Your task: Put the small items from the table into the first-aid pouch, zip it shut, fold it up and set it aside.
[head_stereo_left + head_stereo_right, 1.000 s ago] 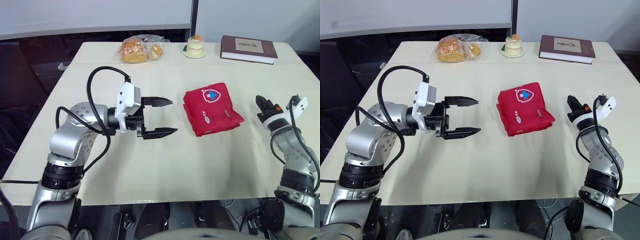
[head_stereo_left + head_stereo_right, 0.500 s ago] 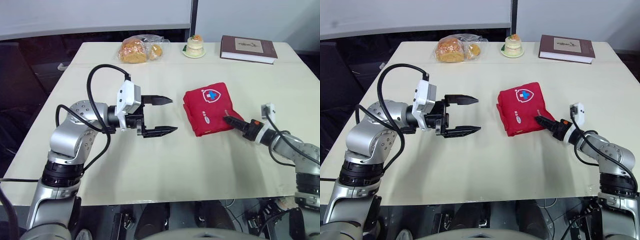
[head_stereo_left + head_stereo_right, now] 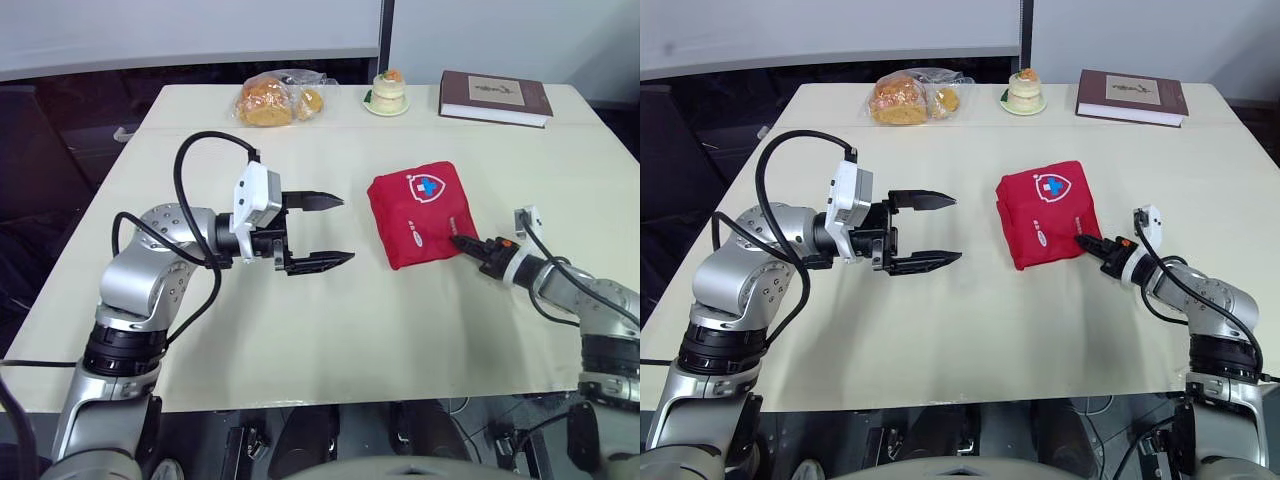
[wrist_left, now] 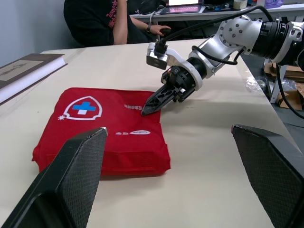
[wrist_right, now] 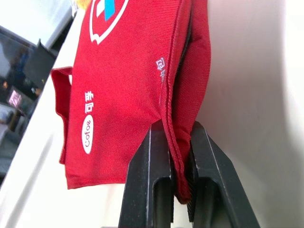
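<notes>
Clock taken from the robot's seat, 12 being the far edge of the table (image 3: 330, 330).

- First-aid pouch (image 3: 420, 212): red, white shield with a blue cross on top. Lies folded and flat, a little toward 3 o'clock of the table's middle.
- Right gripper (image 3: 462, 241): low over the table at the pouch's 4 o'clock corner. The right wrist view shows both black fingers (image 5: 147, 175) pinched onto the red fabric edge, which is caught between them.
- Left gripper (image 3: 346, 230): at 9 o'clock of the pouch, well apart from it. Fingers spread wide, tips pointing toward the pouch, nothing between them. It hovers above the tabletop.
- Along the 12 o'clock edge, from 11 to 1: a clear bag of bread (image 3: 275, 98), a small cake on a plate (image 3: 388, 92), a dark book (image 3: 495, 97). All are well apart from the pouch.
- A person in a black shirt (image 4: 102, 21) sits beyond the table on the robot's right, seen in the left wrist view.
</notes>
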Robot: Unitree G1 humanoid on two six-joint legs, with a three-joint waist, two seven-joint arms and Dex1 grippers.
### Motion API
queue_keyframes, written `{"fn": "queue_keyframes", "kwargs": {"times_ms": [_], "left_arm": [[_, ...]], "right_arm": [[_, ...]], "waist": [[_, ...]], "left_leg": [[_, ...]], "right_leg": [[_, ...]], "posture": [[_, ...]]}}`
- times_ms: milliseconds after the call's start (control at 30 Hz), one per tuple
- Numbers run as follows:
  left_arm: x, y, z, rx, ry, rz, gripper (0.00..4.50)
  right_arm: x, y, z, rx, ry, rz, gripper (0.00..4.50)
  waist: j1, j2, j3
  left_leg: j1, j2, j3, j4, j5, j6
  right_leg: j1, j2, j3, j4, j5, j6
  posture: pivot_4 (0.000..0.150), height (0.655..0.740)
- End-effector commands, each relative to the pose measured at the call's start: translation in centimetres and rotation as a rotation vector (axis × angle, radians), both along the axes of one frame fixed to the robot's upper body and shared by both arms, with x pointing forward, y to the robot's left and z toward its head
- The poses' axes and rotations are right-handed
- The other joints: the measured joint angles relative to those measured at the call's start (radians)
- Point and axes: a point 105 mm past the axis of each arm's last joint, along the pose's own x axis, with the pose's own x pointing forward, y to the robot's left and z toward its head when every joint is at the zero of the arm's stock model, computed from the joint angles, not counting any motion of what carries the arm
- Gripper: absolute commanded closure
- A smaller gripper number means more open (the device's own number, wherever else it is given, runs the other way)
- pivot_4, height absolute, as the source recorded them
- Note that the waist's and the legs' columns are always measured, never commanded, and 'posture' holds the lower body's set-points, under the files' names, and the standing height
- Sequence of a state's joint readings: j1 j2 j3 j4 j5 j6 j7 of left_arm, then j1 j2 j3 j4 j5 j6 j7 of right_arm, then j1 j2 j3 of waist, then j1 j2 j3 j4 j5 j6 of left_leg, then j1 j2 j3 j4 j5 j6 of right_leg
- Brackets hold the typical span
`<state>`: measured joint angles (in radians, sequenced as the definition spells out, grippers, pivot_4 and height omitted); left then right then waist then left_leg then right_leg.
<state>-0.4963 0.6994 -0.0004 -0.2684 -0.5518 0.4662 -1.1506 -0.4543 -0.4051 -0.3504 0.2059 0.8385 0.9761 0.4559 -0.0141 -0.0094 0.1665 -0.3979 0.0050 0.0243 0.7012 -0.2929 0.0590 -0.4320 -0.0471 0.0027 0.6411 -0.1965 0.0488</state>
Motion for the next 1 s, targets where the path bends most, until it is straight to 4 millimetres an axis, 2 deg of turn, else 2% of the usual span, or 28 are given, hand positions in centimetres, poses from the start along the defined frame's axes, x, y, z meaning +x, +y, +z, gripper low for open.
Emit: {"fn": "queue_keyframes", "kwargs": {"times_ms": [33,167,267,333,400,567,700,833,867,900,967,1000], "left_arm": [[-0.2,0.0,1.3,-0.014,-0.066,-0.009,0.0],[0.2,-0.1,2.0,-0.04,-0.088,0.0,0.0],[0.9,-0.2,3.3,-0.089,-0.117,0.031,0.0],[1.4,-0.3,4.2,-0.122,-0.137,0.053,0.0],[1.6,-0.3,4.5,-0.134,-0.148,0.064,0.0],[1.6,-0.3,4.4,-0.128,-0.153,0.07,0.0],[1.6,-0.3,4.4,-0.126,-0.159,0.076,0.0],[1.5,-0.1,4.3,-0.113,-0.16,0.082,0.0],[1.5,0.0,4.3,-0.108,-0.161,0.083,0.0],[1.5,0.0,4.2,-0.106,-0.162,0.083,0.0],[1.5,0.0,4.2,-0.106,-0.161,0.081,0.0],[1.5,-0.1,4.2,-0.105,-0.161,0.08,0.0]], "right_arm": [[2.7,-3.4,3.1,0.035,-0.128,-0.248,4.48],[5.0,-6.6,4.9,0.053,-0.201,-0.506,4.48],[6.4,-9.2,6.4,0.15,-0.238,-0.755,4.48],[6.9,-10.6,6.6,0.253,-0.215,-0.933,4.48],[7.1,-11.0,6.3,0.323,-0.186,-1.041,4.48],[7.7,-9.0,4.8,0.436,-0.099,-1.195,4.48],[8.3,-5.3,4.2,0.56,-0.021,-1.207,4.48],[9.0,-0.9,5.4,0.608,-0.01,-1.074,4.48],[9.1,0.1,5.4,0.606,0.005,-1.025,3.89],[9.2,1.0,5.4,0.603,0.02,-0.973,3.67],[9.1,1.7,5.1,0.614,0.05,-0.934,2.86],[9.0,1.8,4.9,0.613,0.063,-0.922,2.29]], "waist": [[0.0,0.0,0.0],[0.005,0.001,0.001],[0.002,0.001,0.002],[-0.001,0.003,0.003],[-0.004,0.003,0.003],[-0.024,0.003,0.003],[-0.035,0.004,0.003],[-0.036,0.004,0.004],[-0.037,0.004,0.004],[-0.037,0.004,0.004],[-0.034,0.005,0.004],[-0.029,0.005,0.004]], "left_leg": [[0.0,0.0,0.0,0.0,0.0,0.0],[-0.001,-0.001,0.0,0.0,0.0,0.0],[-0.002,-0.001,0.0,0.0,0.0,0.0],[-0.002,-0.001,0.0,0.0,0.0,-0.001],[-0.002,-0.001,0.0,0.0,0.001,-0.001],[-0.001,0.0,0.0,-0.004,0.003,-0.006],[-0.001,0.001,0.002,-0.006,0.004,-0.006],[0.0,0.001,0.001,-0.006,0.004,-0.006],[0.0,0.001,0.001,-0.006,0.004,-0.006],[-0.001,0.001,0.002,-0.006,0.004,-0.006],[0.0,0.001,0.002,-0.006,0.004,-0.006],[-0.001,0.001,0.002,-0.006,0.004,-0.006]], "right_leg": [[0.0,0.0,0.0,0.0,0.0,0.0],[-0.001,-0.001,0.0,0.0,0.0,0.0],[-0.001,-0.001,0.0,0.0,0.0,0.0],[-0.001,-0.001,0.001,0.0,0.0,0.0],[-0.002,-0.001,0.001,0.0,0.0,0.0],[-0.003,0.0,0.0,0.001,0.0,0.0],[-0.005,0.0,0.002,0.002,0.0,0.0],[-0.005,0.0,0.002,0.003,0.0,0.0],[-0.006,0.0,0.002,0.004,0.0,0.0],[-0.006,0.0,0.003,0.004,0.0,0.0],[-0.007,0.0,0.003,0.004,0.0,0.0],[-0.007,0.0,0.003,0.004,0.0,-0.001]], "posture": [[0.15,0.7289],[0.15,0.7289],[0.15,0.7289],[0.15,0.7289],[0.15,0.7289],[0.15,0.7289],[0.15,0.7289],[0.15,0.7289],[0.15,0.7289],[0.15,0.7289],[0.15,0.7289],[0.15,0.7289]]}}
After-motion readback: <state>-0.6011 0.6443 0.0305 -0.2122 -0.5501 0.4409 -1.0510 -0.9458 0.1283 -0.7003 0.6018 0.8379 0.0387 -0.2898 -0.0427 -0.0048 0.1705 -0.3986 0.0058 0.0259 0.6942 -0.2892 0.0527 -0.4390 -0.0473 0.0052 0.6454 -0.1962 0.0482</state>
